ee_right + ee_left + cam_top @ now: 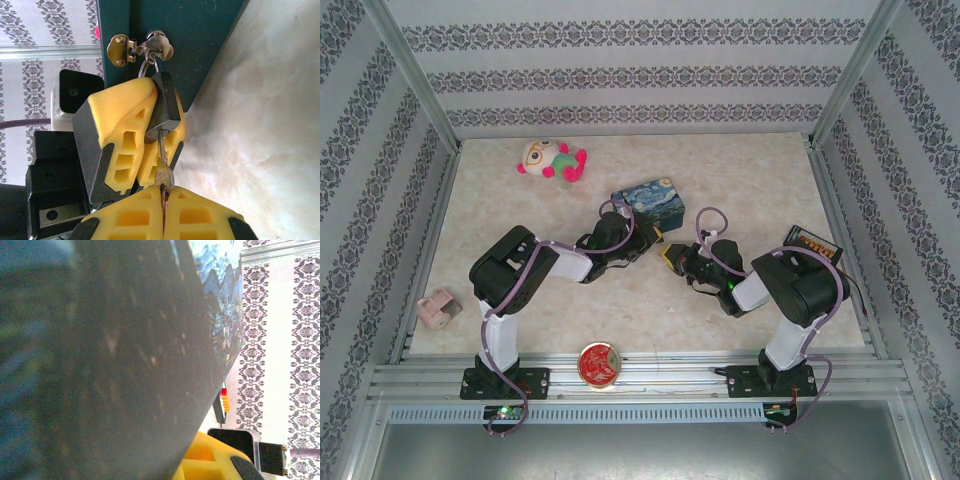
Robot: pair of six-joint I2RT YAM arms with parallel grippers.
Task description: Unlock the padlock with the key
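- Padlock (167, 105): I count one, dark grey. It hangs by its thin shackle from the hasp (131, 47) on the side of the one blue painted tin (648, 198), near the middle of the table (750, 180).
- Key (162, 167): one, small and silvery. Its blade runs into the padlock's bottom face, and its head points toward my right arm.
- Left gripper (159, 107): its two yellow fingers are clamped on the padlock's body, one on each side.
- Right gripper (163, 192): its two fingers are pressed together, pinching the key's head.
- Elsewhere on the table, well apart from the tin: one plush toy (552, 160) at the far side, one pink object (438, 310) at the left edge, one red round dish (600, 363) at the near edge, and one dark flat box (815, 243) on the right.
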